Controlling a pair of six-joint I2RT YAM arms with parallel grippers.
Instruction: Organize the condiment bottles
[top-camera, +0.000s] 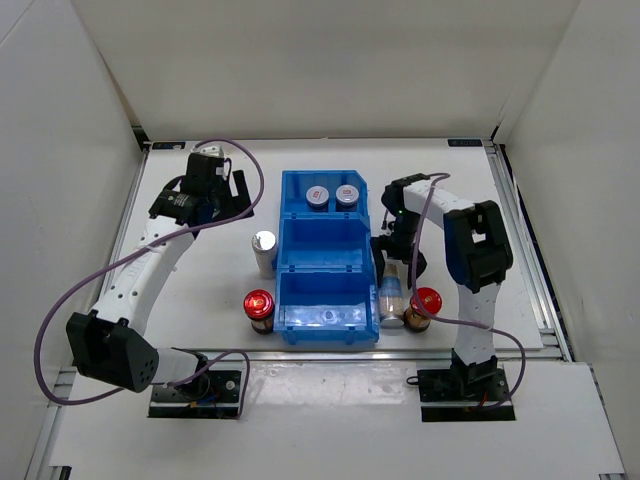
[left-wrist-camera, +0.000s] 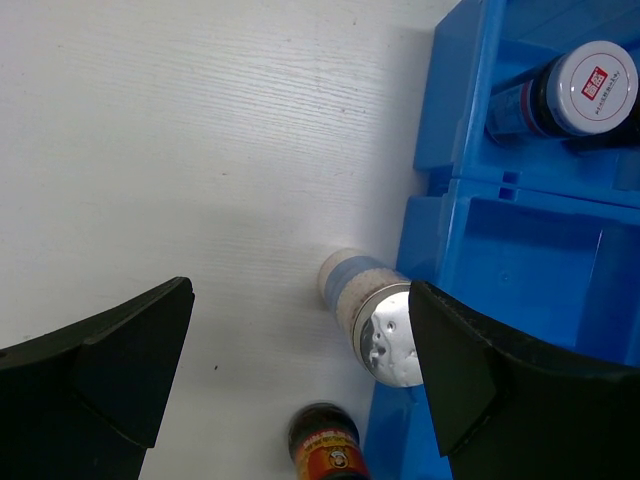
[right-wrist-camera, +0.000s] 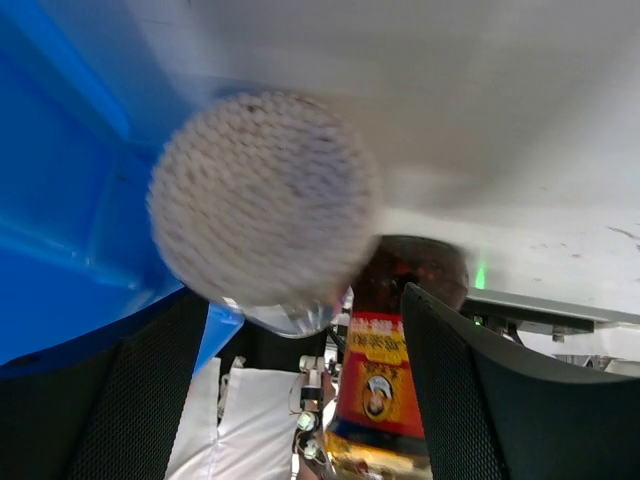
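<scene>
Right claw (top-camera: 395, 268), jaws apart, hangs directly above the white-blue bottle (top-camera: 391, 300) lying on its side on the surface, against the blue bin's (top-camera: 318, 343) right wall; the open left claw (left-wrist-camera: 300, 380) is well apart.

Blue bin (top-camera: 322, 267). Between the right gripper's (right-wrist-camera: 300, 295) black fingers (right-wrist-camera: 130, 400), the white-blue bottle's (right-wrist-camera: 262, 195) end looks speckled grey, though blurred. Beyond it, a red-capped brown bottle (right-wrist-camera: 385, 370) with a red-and-yellow label. White table (top-camera: 200, 285).

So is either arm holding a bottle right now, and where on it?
Left gripper: nothing, jaws open. Right gripper: jaws apart at the white-blue bottle, but it's blurred, so a grip cannot be told.
</scene>
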